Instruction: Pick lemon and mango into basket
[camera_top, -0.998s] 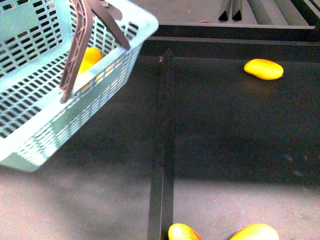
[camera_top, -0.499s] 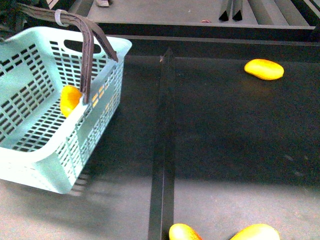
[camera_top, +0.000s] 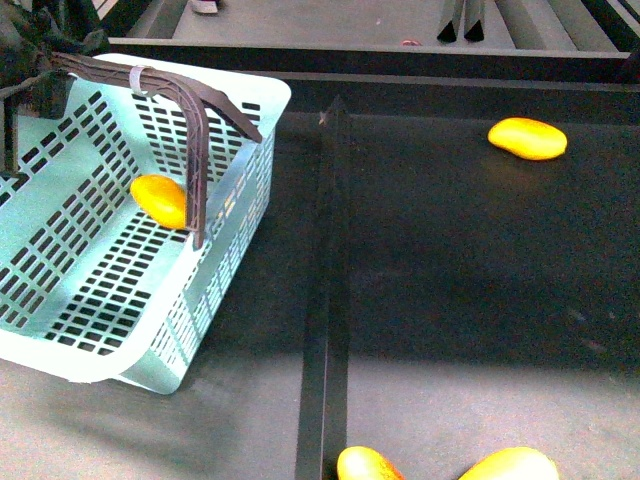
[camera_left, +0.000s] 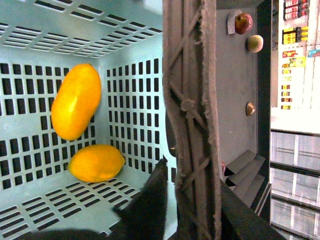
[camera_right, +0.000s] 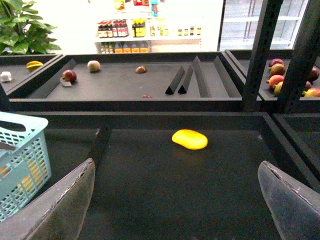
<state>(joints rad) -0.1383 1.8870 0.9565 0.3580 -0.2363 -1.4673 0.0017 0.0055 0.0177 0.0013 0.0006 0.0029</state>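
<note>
The turquoise basket (camera_top: 240, 200) stands at the left, on the dark shelf floor. My left gripper (camera_top: 35, 60) is shut on its grey-brown handles (camera_left: 190, 125) at the top left. In the left wrist view the gripper (camera_left: 192, 215) has the handle between its dark fingers (camera_left: 145, 210). Inside the basket lie an oblong mango (camera_left: 76, 101) and a lemon (camera_left: 96, 162); the front view shows only one yellow fruit (camera_top: 160, 200) there. Another mango (camera_top: 527, 138) (camera_right: 190, 139) lies at the back right of the shelf. My right gripper (camera_right: 177, 210) is open, short of that mango, with nothing in it.
A dark divider rail (camera_top: 325, 300) runs front to back beside the basket. Two yellow fruits (camera_top: 368, 465) (camera_top: 510, 465) sit at the front edge. A raised back shelf (camera_right: 125, 87) holds apples and wedge dividers (camera_right: 182, 80). A bin of fruit (camera_right: 277, 70) stands at the right.
The basket has swung down and away from the camera, then shifted a little right. The fruit inside has rolled along its floor. The mango at the back right has not moved.
</note>
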